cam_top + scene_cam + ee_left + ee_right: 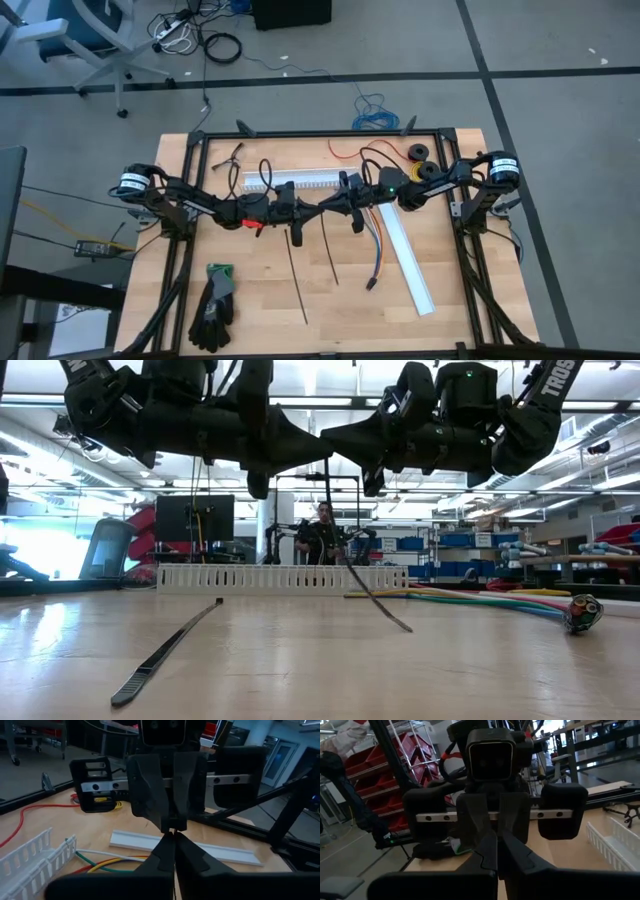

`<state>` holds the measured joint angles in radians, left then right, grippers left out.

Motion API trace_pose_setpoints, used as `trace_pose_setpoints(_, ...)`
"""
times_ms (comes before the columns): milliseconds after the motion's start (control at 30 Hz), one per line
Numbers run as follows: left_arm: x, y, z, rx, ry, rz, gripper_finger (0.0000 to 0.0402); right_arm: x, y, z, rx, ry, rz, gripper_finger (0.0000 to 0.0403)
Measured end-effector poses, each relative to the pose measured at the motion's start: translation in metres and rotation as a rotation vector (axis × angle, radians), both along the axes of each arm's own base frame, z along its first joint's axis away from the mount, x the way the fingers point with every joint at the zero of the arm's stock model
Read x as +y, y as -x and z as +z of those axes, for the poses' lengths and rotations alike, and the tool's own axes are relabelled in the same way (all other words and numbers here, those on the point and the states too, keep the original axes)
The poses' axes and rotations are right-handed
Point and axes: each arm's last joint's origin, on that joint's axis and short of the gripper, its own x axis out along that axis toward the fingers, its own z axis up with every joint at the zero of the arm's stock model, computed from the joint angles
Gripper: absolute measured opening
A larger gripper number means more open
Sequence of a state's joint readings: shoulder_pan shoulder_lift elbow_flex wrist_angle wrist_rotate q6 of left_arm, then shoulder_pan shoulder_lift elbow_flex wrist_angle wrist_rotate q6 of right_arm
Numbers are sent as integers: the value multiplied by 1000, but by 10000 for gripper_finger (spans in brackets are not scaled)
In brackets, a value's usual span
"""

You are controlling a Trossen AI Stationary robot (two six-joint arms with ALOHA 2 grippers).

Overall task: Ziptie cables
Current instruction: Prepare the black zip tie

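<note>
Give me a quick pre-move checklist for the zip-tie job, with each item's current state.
1. Left gripper shut: ok, fingers closed, facing the right one above the table's middle.
2. Right gripper shut: ok, closed tip to tip with the left.
3. Zip tie in a grip: it hangs down from between the grippers, tip on the table; which gripper holds it, cannot tell.
4. Cables bundled: not ok, lying loose on the table, no tie around them.
5. Spare zip tie: ok, flat on the table.
6. Gloves clear of the work: ok, near the front left corner.
</note>
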<state>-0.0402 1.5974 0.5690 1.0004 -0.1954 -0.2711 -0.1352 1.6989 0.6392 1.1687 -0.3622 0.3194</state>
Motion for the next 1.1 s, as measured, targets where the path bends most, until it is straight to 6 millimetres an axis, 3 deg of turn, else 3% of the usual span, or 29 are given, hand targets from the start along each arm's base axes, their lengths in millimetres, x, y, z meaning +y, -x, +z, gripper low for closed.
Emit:
trace_pose_setpoints(167, 0, 0, 0, 0, 1, 1, 3, 0, 0, 0, -1, 0, 1, 12)
trace_pose_setpoints(567, -1, 0, -7, 73, 17, -39, 1, -6, 2, 9, -100, 45, -5, 102)
trace_pose_setpoints(800, -2, 1, -9, 89, 23, -78, 1, -7, 10, 25, -143, 196, 19, 110)
trace_pose_setpoints(933, 1, 1, -12, 121, 24, -69, 0, 2, 17, 31, -10, 285, -23, 110)
trace_pose_setpoints(1100, 10, 1, -12, 121, 49, -86, 0, 29, 36, 24, 338, 514, -217, 110)
